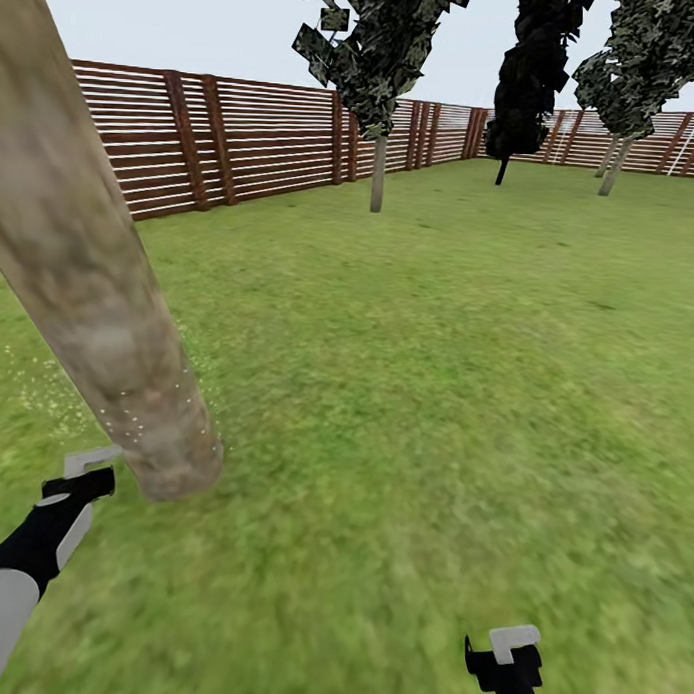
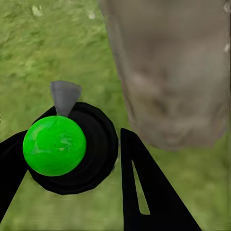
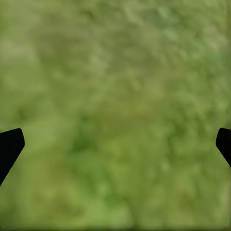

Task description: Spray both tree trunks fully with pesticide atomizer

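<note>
Gripping the atomizer (image 2: 62,147), green ball on black body, the left gripper (image 2: 72,163) sits just beside the trunk (image 1: 98,308). White specks (image 1: 134,420) dot its base. Right gripper (image 3: 115,144) spread, empty, over grass (image 1: 436,390). Fence (image 1: 244,133) behind.

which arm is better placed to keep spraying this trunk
Left. The left gripper is shut on the atomizer, its grey nozzle beside the tree trunk, where white pesticide specks already show. The right gripper is open over bare grass, apart from the trunk.
</note>
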